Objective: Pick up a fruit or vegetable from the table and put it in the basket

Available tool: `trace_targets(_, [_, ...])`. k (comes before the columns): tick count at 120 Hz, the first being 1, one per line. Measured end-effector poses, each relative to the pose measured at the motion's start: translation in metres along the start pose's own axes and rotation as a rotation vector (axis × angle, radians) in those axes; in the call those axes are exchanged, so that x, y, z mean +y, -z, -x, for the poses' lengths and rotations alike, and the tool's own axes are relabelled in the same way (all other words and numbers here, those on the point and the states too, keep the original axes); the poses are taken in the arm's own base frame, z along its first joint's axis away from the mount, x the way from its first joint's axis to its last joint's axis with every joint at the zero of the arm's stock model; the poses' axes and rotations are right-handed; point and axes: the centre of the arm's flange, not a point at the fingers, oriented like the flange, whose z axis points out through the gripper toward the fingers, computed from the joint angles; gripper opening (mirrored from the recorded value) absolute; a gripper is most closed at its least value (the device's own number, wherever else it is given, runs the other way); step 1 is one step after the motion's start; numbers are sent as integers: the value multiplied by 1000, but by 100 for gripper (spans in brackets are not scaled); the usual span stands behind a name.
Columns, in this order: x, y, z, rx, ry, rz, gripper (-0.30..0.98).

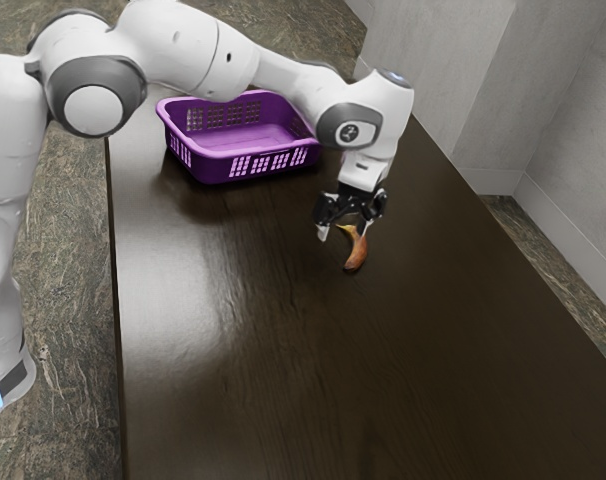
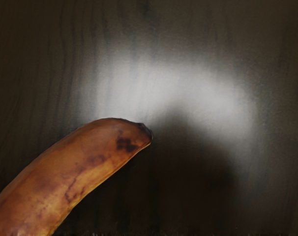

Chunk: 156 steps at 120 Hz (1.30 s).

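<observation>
Exterior view: with the fingers [image 1: 323, 233] apart at the banana's [image 1: 355, 254] twelve-o'clock end, grasping probably needs centring, then closing.

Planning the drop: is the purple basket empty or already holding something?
Empty, as far as it shows: the basket's inside is bare purple in the exterior view. The arm covers one corner; there I cannot tell.

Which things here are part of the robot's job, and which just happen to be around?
Part of the job:
- brown-spotted banana, the fruit to move
- purple plastic basket, where it should go
- black pincer, at the banana
- dark wooden table, the work surface

Just around:
- patterned floor
- grey wall
</observation>
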Motion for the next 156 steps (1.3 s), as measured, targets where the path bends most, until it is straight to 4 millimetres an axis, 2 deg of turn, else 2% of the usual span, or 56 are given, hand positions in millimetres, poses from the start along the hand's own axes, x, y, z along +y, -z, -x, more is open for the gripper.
trace_targets(15, [-7, -13, 4, -4, -18, 6, 69])
trace_targets(58, [-29, -16, -5, 52, -44, -50, 69])
trace_targets(106, [-36, -35, -5, 63, -55, -37, 61])
trace_targets(137, [-37, -39, 1, 74, -45, -32, 23])
trace_targets(156, [-39, -35, 0, 74, -47, -42, 17])
